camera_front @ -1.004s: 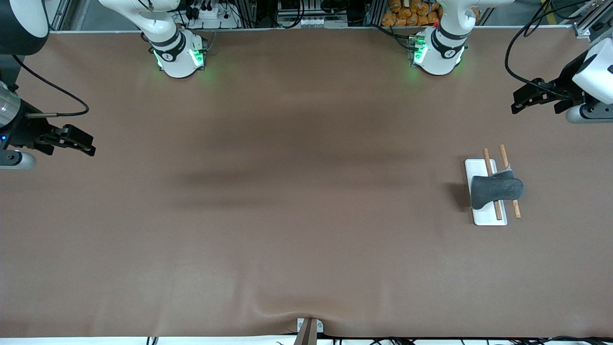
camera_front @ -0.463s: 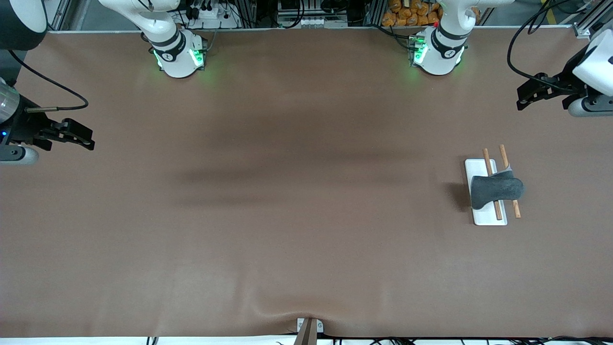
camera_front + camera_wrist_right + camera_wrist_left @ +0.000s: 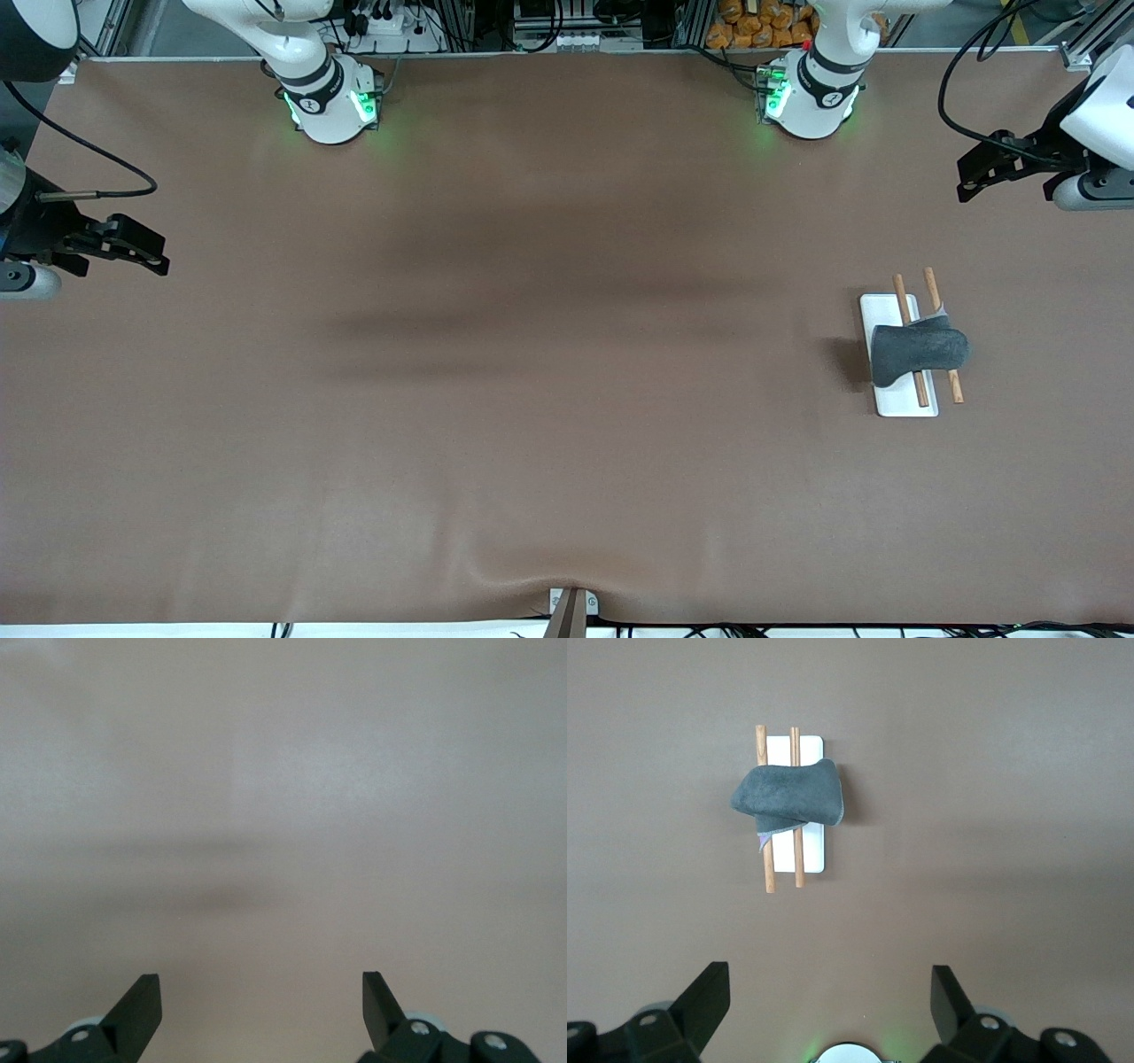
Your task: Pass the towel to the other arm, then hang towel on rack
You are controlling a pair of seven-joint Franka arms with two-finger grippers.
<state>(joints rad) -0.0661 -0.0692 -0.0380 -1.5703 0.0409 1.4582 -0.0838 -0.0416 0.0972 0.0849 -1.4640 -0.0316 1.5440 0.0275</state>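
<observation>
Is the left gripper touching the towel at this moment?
Apart. The front view shows the left gripper open over bare table, well clear of the towel draped across the rack; the left wrist view shows brown table between its fingertips and the towel.

Evenly lit from overhead, moderately bright. Soft, broad dark bands of shadow across the middle of the brown table (image 3: 567,461). Short, sharper shadow beside the rack (image 3: 890,310), toward the right arm's end. Green glow spilling around both arm bases. Front view crisp; right wrist view pale, washed out and hazy.
</observation>
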